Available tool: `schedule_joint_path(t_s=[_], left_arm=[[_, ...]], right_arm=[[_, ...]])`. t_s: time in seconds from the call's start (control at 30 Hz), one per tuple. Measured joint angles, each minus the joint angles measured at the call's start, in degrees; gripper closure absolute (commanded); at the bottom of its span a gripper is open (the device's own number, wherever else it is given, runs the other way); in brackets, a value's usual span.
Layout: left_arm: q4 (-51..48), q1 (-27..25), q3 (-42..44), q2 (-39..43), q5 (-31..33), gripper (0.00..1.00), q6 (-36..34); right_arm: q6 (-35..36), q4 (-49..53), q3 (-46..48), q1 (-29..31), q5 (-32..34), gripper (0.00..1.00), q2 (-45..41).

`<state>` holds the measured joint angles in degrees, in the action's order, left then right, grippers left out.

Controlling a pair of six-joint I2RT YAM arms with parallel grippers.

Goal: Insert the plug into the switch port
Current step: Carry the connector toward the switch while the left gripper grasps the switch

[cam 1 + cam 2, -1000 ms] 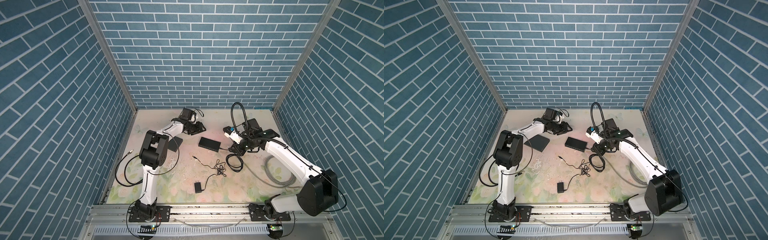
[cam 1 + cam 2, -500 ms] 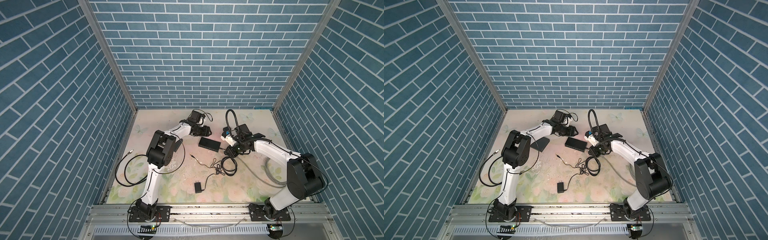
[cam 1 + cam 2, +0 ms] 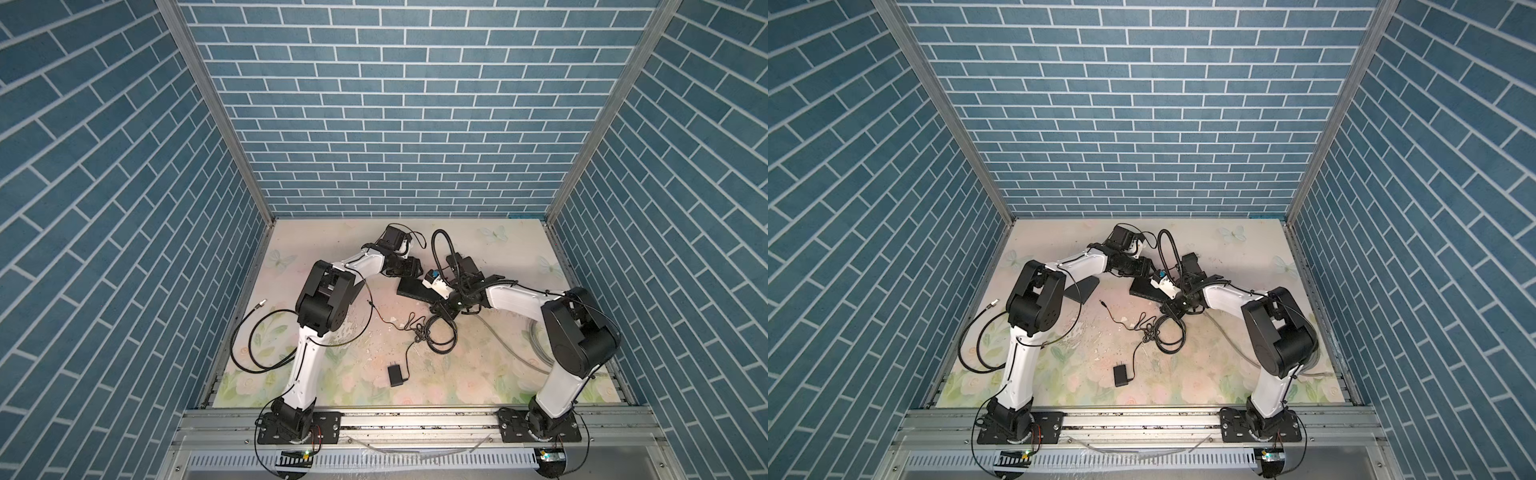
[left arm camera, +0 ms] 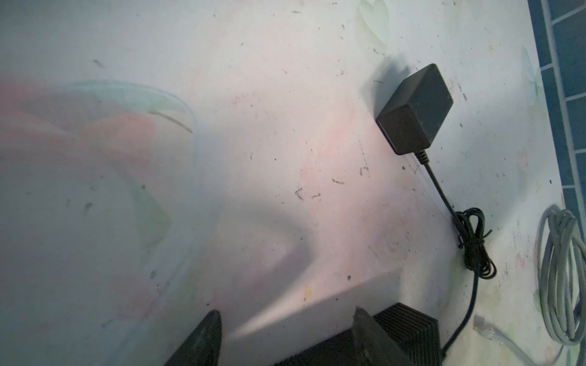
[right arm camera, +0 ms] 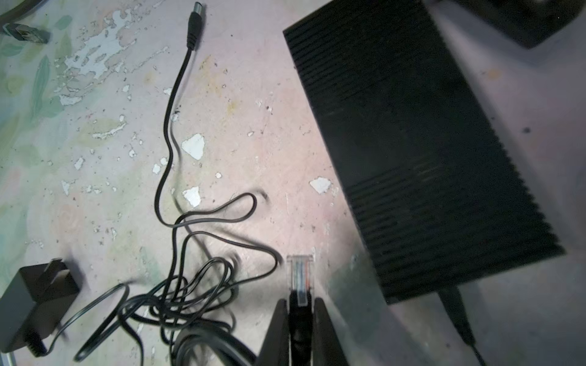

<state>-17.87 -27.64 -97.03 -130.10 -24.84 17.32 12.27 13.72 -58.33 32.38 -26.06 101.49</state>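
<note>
Plug [image 5: 299,272] is pinched tight in the right tool [image 5: 299,301], with the clear tip poking out past the fingertips and the dark boot squeezed between them. It sits just beside the long edge of the switch [image 5: 421,152], down near one corner, not touching it. Can't see any ports from these angles tbh. Left tool [image 4: 287,310] is spread wide with nothing in it. One of its fingers [image 4: 364,336] is right over the switch's ribbed top, but I can't tell if it actually touches. Counts: one switch, two tools, two power adapters [image 5: 35,307], and one barrel connector [image 5: 195,23] on the end of one thin black cord [image 5: 172,142]. At least three plugs total, and the second plug [image 5: 25,31] lies loose on the surface [image 5: 253,126], on a grey cable [image 4: 558,269]. The cord bunches into a messy tangle right next to the right tool, on the side away from the switch. In both top views the two arms close in on the switch [image 3: 415,289] [image 3: 1144,291] from either side, and one adapter [image 3: 393,375] [image 3: 1120,375] lies well apart, nearer the front rail.
</note>
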Motion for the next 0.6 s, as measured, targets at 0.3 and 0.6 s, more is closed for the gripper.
schedule_joint_path(t_s=[0.3,0.6], left_arm=[[1.2,0.0,1.3,0.5,-0.5,0.35,1.3],[3.3,0.1,6.3,3.1,-3.2,0.38,3.5]], right_arm=[[-1.9,-4.5,0.0,0.7,6.5,1.0,3.1],[-2.0,-6.6,0.0,0.0,12.5,1.0,3.5]])
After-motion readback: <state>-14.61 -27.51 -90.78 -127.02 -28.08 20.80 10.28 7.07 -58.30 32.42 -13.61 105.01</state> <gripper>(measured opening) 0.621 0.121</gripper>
